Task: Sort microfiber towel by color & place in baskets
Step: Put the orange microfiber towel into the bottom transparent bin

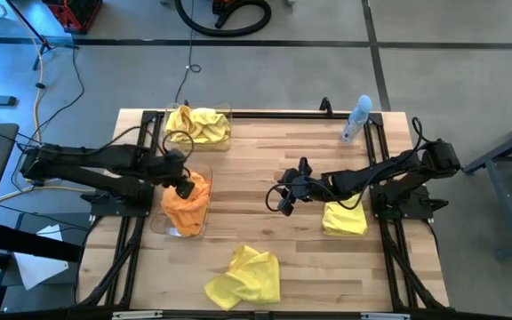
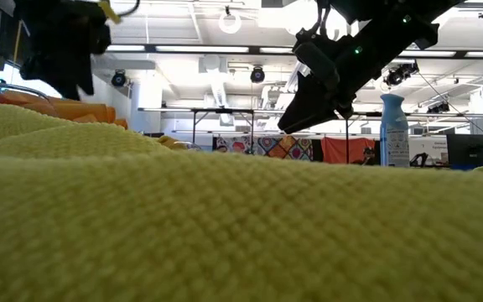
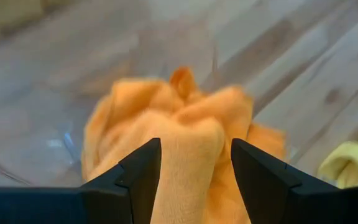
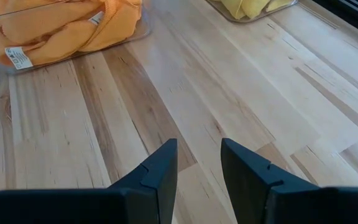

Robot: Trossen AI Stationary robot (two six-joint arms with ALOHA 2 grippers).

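Several orange towels (image 1: pixel 187 203) lie heaped in the clear basket (image 1: pixel 172 235) at the table's left. My left gripper (image 1: pixel 183 187) hangs open just above the heap; in the left wrist view its fingers (image 3: pixel 138 171) stand apart over the top orange towel (image 3: pixel 179 118). The far basket (image 1: pixel 228 140) holds yellow towels (image 1: pixel 197 124). One crumpled yellow towel (image 1: pixel 245 276) lies near the front edge, and a folded one (image 1: pixel 345 219) lies at the right. My right gripper (image 1: pixel 284 203) hovers open over bare wood (image 4: pixel 185 93) at mid table, holding nothing.
A slim spray bottle (image 1: pixel 356 119) stands at the far right of the table. The front yellow towel (image 2: pixel 241 226) fills the low view's foreground. Bare wood lies between the two grippers and along the table's middle.
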